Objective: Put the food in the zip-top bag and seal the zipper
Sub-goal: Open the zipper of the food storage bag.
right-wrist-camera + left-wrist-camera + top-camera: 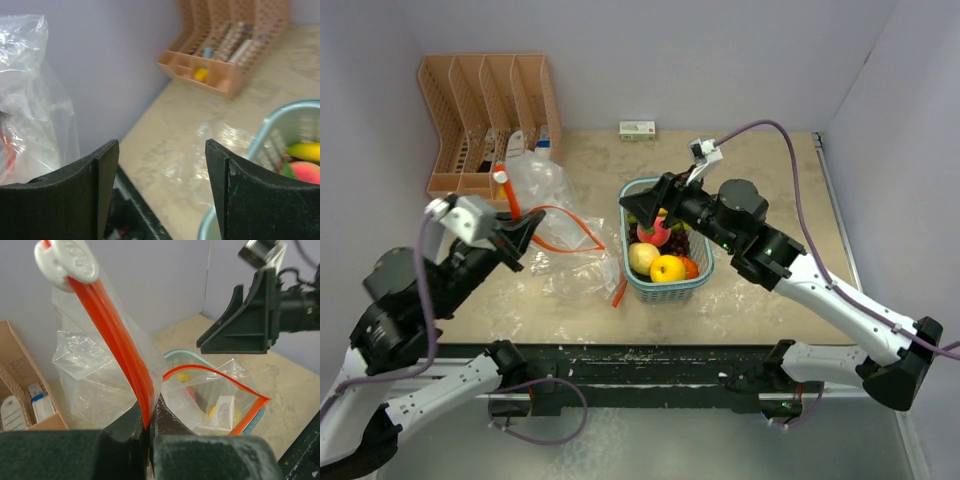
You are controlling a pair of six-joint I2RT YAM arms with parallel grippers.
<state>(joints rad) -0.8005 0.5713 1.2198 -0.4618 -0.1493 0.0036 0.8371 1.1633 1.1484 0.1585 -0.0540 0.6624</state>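
Pale lilac walls close in a beige stone-look bench (770,190), where two robot arms work over a bag and a basket of fruit. At left, the left gripper (147,426) is pinched tight on the orange-red zipper (112,335) of the clear zip-top bag (95,385), holding one end of the strip up off the bench. A white round tab (67,260) sits at the strip's upper end. The bag's mouth hangs open in a loop facing the light blue mesh basket (665,292) just to its right.

All the food lies in the basket: a bright yellow fruit (667,268), a paler yellow one (642,257), a pink-yellow peach (655,232), a dark red grape bunch (677,243) and a small orange piece (691,267). Above the basket's far left rim hovers the right gripper (642,205), spread wide with nothing between its fingers. A peach-coloured file organizer (490,110) and a small white-green box (637,129) stand along the back wall.
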